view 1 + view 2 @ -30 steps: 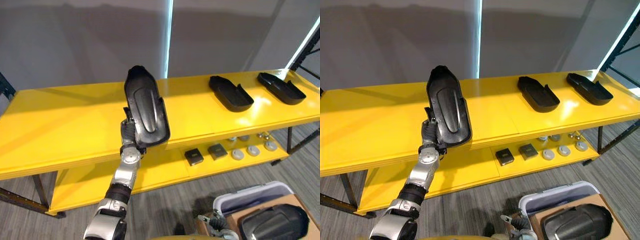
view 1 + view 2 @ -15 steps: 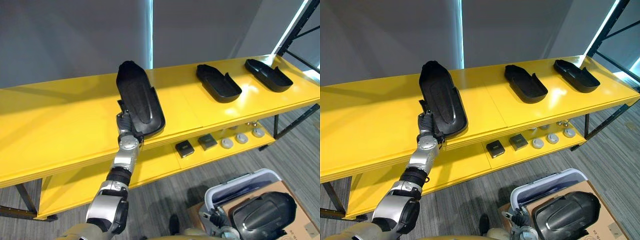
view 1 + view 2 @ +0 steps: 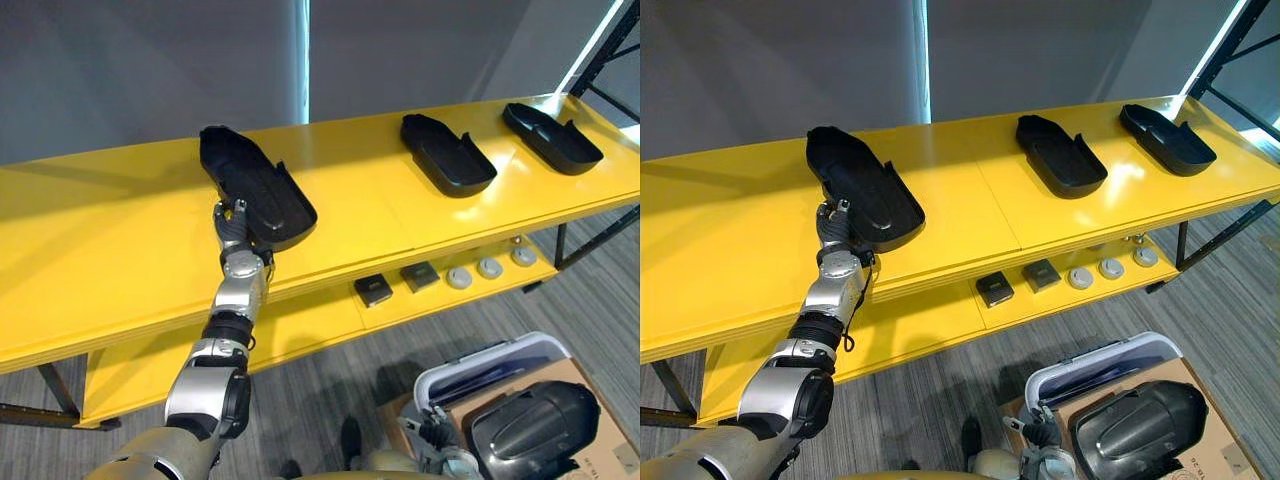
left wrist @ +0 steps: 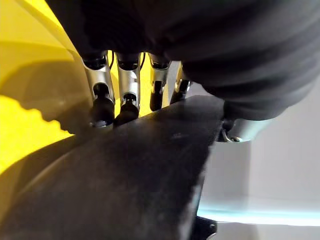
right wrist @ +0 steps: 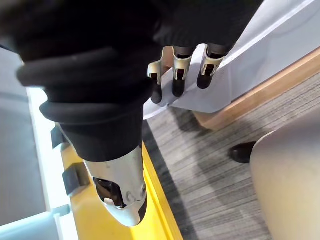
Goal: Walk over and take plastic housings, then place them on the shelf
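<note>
Head view, nearest first.

5 o'clock, low: right hand (image 5: 178,67) sits beside a white bin (image 3: 478,362) and a cardboard box (image 3: 607,405). A spare housing (image 3: 535,425) lies on the box. I cannot tell this hand's grip, or whether it touches that shell.

Centre, toward 10 o'clock: left hand (image 3: 233,226) reaches over the front of the top shelf (image 3: 100,250). Its fingers (image 4: 102,97) are curled onto the left long side of the held housing (image 3: 255,185), a closed grasp on the black shell. The shell lies hollow side up, long axis 5 to 11 o'clock, low on the yellow board. The far end looks seated. I cannot tell whether the near end is fully down.

Below the front edge: lower shelf (image 3: 300,325) carrying small parts (image 3: 373,290).

Far, 1 to 2 o'clock: middle housing (image 3: 448,153) and end housing (image 3: 552,137), both hollow side up and well apart.

Step in hand (judgement): the release.
- Settle the near end flat before the fingers loosen.
- Open gradually. The shell looks light and the board glossy, so a snagged fingertip would likely slide it.
- Withdraw toward 8 o'clock, straight away from the shell's long side, lifting only once clear of the rim.
- Check that the whole shell sits inside the front edge. It is well apart from the middle housing, so no shift to the side seems needed.
</note>
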Available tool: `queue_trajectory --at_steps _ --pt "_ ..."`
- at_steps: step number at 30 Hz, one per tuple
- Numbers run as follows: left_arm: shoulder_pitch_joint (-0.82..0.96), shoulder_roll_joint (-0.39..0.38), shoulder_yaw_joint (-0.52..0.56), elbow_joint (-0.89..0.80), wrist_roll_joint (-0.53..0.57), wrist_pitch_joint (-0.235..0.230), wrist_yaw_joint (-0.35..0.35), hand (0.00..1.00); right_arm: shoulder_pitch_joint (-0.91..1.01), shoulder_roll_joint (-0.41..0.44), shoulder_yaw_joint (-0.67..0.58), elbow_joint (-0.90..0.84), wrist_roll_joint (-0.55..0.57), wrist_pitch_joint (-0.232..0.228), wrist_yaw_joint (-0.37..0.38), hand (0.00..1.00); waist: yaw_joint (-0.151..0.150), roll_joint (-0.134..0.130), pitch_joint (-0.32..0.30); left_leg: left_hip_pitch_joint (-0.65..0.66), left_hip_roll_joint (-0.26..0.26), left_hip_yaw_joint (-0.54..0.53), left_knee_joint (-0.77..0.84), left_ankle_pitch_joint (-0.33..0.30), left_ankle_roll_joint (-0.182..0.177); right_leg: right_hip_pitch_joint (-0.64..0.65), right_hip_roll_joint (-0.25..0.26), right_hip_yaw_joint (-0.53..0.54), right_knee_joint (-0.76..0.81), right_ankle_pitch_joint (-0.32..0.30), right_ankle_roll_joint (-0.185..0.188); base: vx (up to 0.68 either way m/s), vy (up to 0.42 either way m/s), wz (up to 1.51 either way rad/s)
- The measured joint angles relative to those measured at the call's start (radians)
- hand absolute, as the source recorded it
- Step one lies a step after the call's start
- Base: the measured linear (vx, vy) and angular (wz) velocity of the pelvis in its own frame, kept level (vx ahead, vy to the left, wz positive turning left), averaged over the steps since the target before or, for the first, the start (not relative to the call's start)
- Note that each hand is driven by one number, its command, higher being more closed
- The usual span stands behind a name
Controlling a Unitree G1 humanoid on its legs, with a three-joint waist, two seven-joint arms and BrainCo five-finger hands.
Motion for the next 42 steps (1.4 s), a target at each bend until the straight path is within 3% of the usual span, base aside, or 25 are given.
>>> queue_trajectory --at_steps 15,18,22,23,27,31,36,42 --pt "-0.025 0.047 -0.013 -0.051 0.044 0.001 -0.019 0.0 0.0 -0.003 -0.005 0.002 0.004 -0.001 0.017 0.0 0.005 0.007 0.004 0.008 0.0 -0.01 0.004 0.002 0.002 0.014 0.0 -0.007 0.0 0.0 0.0 0.0 0.0 0.02" --pt "0.049 0.043 -0.084 -0.259 0.063 -0.004 0.002 0.0 -0.003 -0.005 -0.005 0.002 0.005 -0.001 0.017 0.0 0.006 0.014 0.008 0.008 0.0 -0.013 0.005 0.002 0.002 0.016 -0.001 -0.009 0.0 0.0 0.0 0.0 0.003 0.03" --pt "0.221 -0.03 -0.178 -0.568 0.164 -0.025 0.022 0.0 -0.001 -0.012 -0.005 0.003 0.021 -0.003 0.015 0.0 0.018 0.028 0.008 0.009 -0.001 -0.039 0.003 0.0 0.002 0.022 -0.002 -0.009 0.0 0.0 0.0 -0.01 0.022 0.1" --pt "0.275 -0.056 -0.206 -0.628 0.199 -0.028 0.02 1.0 0.002 -0.013 -0.005 0.003 0.021 -0.004 0.015 0.0 0.029 0.032 0.008 0.009 0.0 -0.039 0.002 -0.001 0.001 0.023 -0.001 -0.009 0.0 0.0 0.0 0.0 0.0 0.0" --pt "0.434 -0.077 -0.279 -0.733 0.3 -0.051 0.005 1.0 0.004 -0.013 -0.005 0.004 0.021 -0.005 0.013 0.0 0.033 0.04 0.008 0.01 0.002 -0.046 0.003 -0.005 0.001 0.033 0.0 -0.01 0.0 0.0 0.0 -0.05 0.019 0.07" --pt "0.558 -0.052 -0.343 -0.74 0.373 -0.075 -0.071 1.0 0.005 -0.012 -0.004 0.004 0.021 -0.004 0.013 0.0 0.035 0.04 0.008 0.016 0.004 -0.04 0.005 -0.005 0.001 0.046 0.0 -0.007 0.0 -0.005 0.006 -0.06 0.01 0.02" --pt "0.583 -0.042 -0.393 -0.712 0.433 -0.097 -0.137 1.0 0.009 -0.014 -0.004 0.006 0.019 -0.004 0.014 0.0 0.053 0.04 0.004 0.019 0.006 -0.033 0.001 -0.005 0.0 0.046 0.0 -0.006 0.0 -0.019 0.019 -0.05 0.004 -0.01" --pt "0.541 -0.04 -0.407 -0.556 0.437 -0.102 -0.16 1.0 0.011 -0.014 0.004 0.013 0.001 -0.002 0.014 0.0 0.048 0.038 -0.017 0.018 0.005 -0.032 -0.013 -0.004 0.0 0.039 0.0 -0.006 -0.001 -0.024 0.026 0.0 0.0 0.0"
